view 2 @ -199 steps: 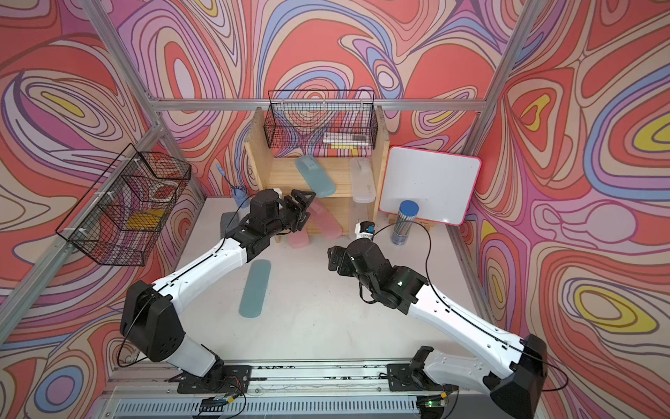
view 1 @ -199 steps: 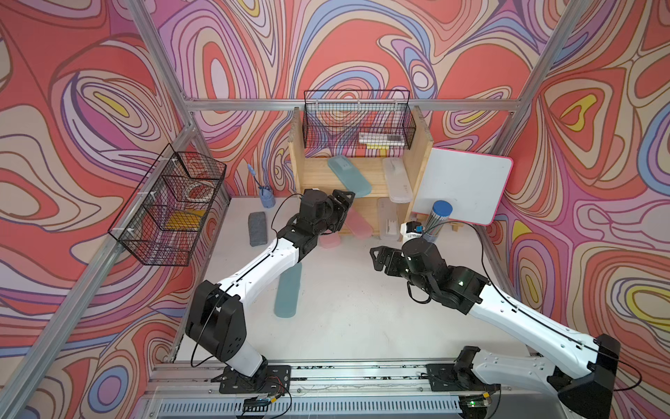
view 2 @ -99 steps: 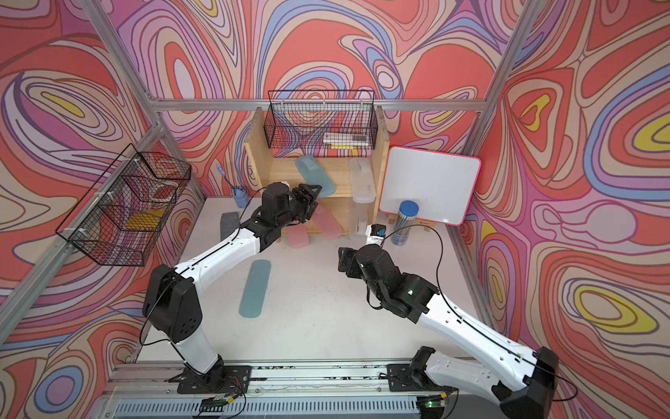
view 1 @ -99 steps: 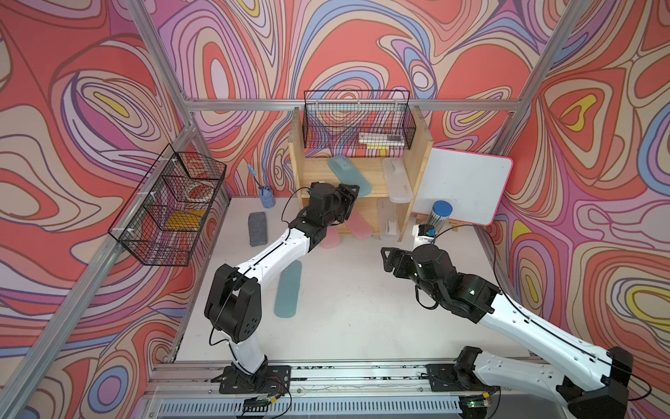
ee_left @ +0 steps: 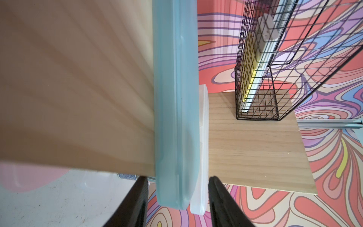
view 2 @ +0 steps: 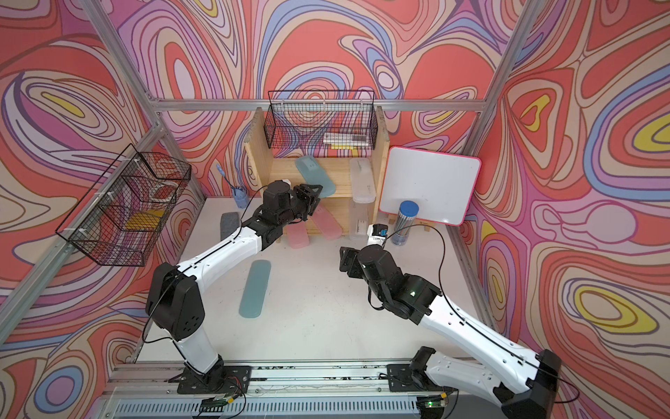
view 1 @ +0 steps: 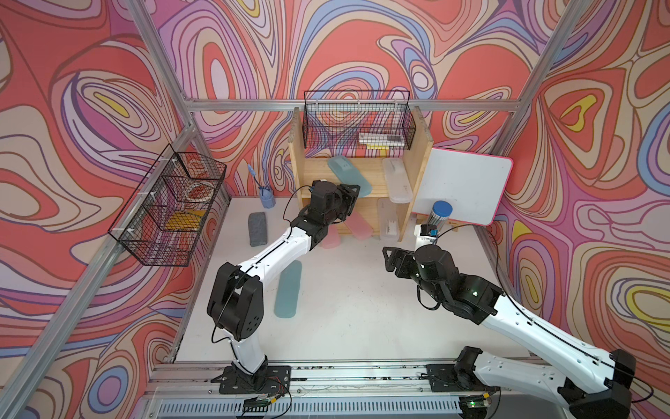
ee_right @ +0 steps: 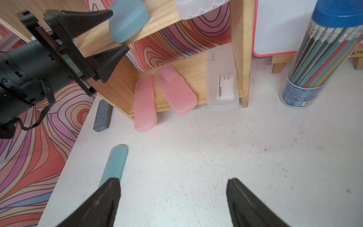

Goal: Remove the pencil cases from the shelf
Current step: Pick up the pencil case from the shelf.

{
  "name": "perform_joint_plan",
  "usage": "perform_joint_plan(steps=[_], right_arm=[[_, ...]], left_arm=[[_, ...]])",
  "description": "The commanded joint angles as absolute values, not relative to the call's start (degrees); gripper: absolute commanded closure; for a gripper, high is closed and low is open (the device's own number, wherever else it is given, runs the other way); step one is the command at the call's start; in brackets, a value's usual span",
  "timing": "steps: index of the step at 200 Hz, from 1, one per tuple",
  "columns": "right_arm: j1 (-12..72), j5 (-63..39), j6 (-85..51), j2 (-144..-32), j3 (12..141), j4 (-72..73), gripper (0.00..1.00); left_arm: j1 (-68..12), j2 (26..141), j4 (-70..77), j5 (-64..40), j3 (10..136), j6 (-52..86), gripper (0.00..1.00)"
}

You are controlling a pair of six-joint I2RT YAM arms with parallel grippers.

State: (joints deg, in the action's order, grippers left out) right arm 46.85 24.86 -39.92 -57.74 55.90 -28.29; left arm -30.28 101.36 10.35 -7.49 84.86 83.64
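I am at the grasp step for the teal pencil case (view 1: 350, 176) on the upper tier of the wooden shelf (view 1: 295, 152). My left gripper (ee_left: 177, 178) straddles its overhanging end, one jaw above and one below, a sliver of gap on each side, so it grips nothing yet. The case lies flat and runs diagonally: its far end sits toward the back left of the tier, and its rounded near end juts past the front edge toward me and to my right. Next, I judge, I must pinch that end squarely across its thickness and draw it out along its own length, clear of the frosted clear case (view 1: 397, 179) near it. My right gripper (ee_right: 173, 179) hangs over the table before the shelf, jaws wide and empty. Another teal case (view 1: 289, 290) already lies on the table.
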Motion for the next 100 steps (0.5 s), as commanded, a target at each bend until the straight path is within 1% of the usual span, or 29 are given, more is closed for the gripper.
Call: perform_joint_plan(steps=[1, 26, 41, 62, 100], right_arm=[[46.8, 26.2, -39.5, -56.6, 55.0, -29.2, 0.13], [46.8, 26.3, -39.9, -56.1, 54.8, -29.7, 0.13], [46.8, 26.5, -40.0, -55.8, 54.7, -29.9, 0.13], [46.8, 26.6, -40.2, -55.3, 54.5, -29.9, 0.14], [46.8, 26.5, -40.2, -55.5, 54.4, -29.6, 0.14]], left_arm=[[-30.6, 102.6, 12.8, -8.1, 86.7, 83.5, 0.55], [-30.7, 103.0, 13.2, -8.5, 86.9, 83.7, 0.60], [-30.7, 103.0, 13.4, -8.6, 86.8, 83.7, 0.66], [-30.9, 102.6, 13.4, -8.6, 86.5, 83.7, 0.70], [-31.0, 101.2, 13.5, -8.3, 85.0, 83.6, 0.76]])
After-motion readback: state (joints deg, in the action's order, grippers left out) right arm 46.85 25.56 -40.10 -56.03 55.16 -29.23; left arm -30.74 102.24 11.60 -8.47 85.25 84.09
